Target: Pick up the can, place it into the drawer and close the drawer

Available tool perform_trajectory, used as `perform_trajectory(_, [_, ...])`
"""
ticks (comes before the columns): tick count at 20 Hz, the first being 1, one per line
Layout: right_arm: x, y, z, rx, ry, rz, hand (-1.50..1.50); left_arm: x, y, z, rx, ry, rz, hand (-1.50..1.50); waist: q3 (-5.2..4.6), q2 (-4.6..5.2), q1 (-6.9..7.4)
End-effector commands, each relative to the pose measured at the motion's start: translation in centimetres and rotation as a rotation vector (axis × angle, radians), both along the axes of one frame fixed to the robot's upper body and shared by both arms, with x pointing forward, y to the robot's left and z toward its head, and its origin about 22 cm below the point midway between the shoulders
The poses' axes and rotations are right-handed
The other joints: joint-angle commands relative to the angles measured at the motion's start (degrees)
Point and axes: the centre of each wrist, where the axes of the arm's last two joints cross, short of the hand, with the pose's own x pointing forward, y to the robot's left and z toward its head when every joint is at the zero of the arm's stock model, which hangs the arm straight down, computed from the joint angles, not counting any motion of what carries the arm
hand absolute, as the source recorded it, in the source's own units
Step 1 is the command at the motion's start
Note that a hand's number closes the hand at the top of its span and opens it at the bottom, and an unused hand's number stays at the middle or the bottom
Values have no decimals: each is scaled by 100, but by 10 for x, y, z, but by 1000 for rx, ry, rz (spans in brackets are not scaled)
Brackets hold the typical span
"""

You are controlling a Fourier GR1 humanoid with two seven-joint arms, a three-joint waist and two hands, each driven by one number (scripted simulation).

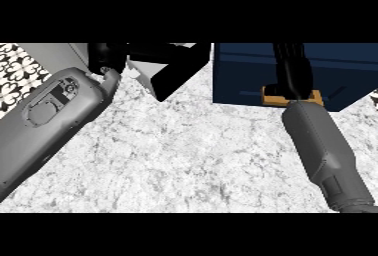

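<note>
Starting at the left, we see our left forearm running diagonally up to the left hand at the top edge, but too little of that hand shows for us to tell how its fingers stand. Just right of it sits a white and black angular shape on the speckled tabletop; we cannot say what it is. Further right is the dark blue drawer unit, and reaching over it our right hand, a black form stretched upward whose fingers run out of view, so we cannot tell whether they are open or closed. Beneath the wrist lies a small orange-brown piece against the blue front, possibly a handle. The can is nowhere visible to us: it may be hidden in or under the hand or already inside the drawer, and we cannot decide which. We judge the task to be in its later part, near placing or closing, though that is uncertain. By count: one drawer unit, two forearms, two hands, no can seen.
</note>
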Motion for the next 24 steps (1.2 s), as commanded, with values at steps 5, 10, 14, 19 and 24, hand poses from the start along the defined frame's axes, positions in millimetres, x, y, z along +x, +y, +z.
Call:
perform_trajectory(5, [22,0,18,12,-20,-23,-150,-18,3,-19,8,7,-14,-150,76,130,66])
perform_trajectory(10, [34,23,37,25,-17,-9,-150,-27,3,-23,-5,12,-24,-150,75,135,112])
perform_trajectory(14, [43,24,61,35,-12,-16,-150,-21,19,-36,16,-2,-14,-150,70,198,85])
perform_trajectory(19, [40,28,49,86,-7,22,-150,-31,23,-41,6,-5,-23,-150,77,197,151])
perform_trajectory(24, [43,56,60,303,-38,120,-150,-30,33,-37,10,4,-19,-150,88,153,107])
